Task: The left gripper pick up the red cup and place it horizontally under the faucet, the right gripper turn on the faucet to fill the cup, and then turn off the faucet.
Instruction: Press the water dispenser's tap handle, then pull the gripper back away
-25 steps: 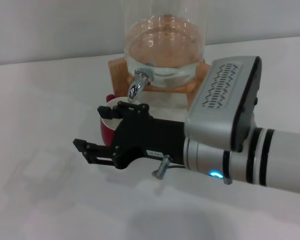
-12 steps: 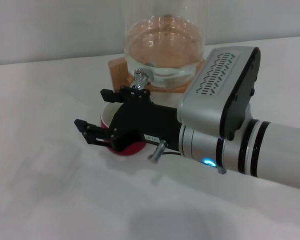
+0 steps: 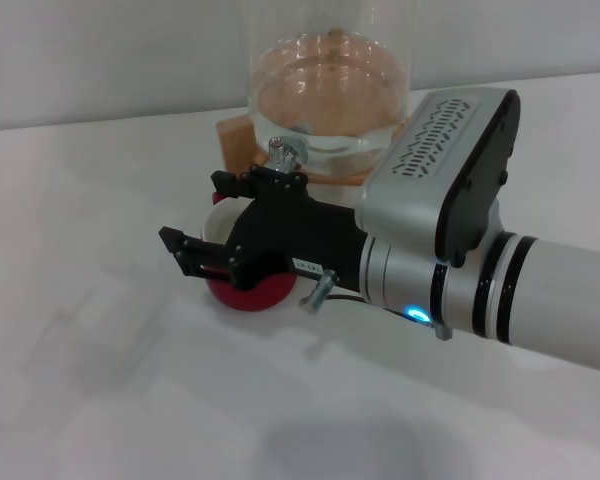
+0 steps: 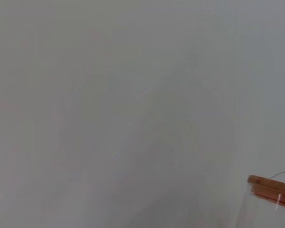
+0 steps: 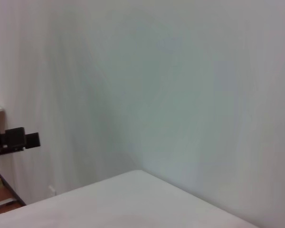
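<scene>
The red cup (image 3: 248, 294) stands on the white table below the faucet (image 3: 280, 151). Only its red lower body and a bit of its white rim show past my right gripper. Of the faucet, only the chrome knob top shows; the spout is hidden behind the black claw. My right gripper (image 3: 192, 208) is open, its silver-grey housing (image 3: 440, 170) toward the right. Its far finger (image 3: 250, 182) lies just in front of the faucet knob and its near finger (image 3: 195, 255) crosses in front of the cup. The left gripper is out of view.
A large glass jar (image 3: 330, 80) with water stands on a wooden base (image 3: 234, 140) behind the faucet. Its wooden lid shows in the left wrist view (image 4: 273, 187). The white table (image 3: 100, 380) spreads around; a pale wall (image 3: 100, 50) lies behind.
My right gripper has moved back toward the faucet; its far finger now sits by the knob and covers the spout. The cup has stayed in place.
</scene>
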### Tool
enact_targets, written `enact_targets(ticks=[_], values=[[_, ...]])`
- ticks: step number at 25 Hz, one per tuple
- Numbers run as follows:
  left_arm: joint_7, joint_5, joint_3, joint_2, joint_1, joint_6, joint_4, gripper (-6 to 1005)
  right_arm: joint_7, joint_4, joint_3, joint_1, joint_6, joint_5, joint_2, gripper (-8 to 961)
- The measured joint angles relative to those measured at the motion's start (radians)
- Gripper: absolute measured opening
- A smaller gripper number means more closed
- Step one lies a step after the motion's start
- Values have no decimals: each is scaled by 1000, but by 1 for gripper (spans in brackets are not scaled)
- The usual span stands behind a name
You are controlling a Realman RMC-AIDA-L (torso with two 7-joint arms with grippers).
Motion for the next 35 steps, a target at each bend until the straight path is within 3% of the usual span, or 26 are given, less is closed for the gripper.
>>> enact_targets(ticks=[35], values=[[1,1,2,2,-6,-2,0,772,-5,-4,80,-39,73,0,-4,765]])
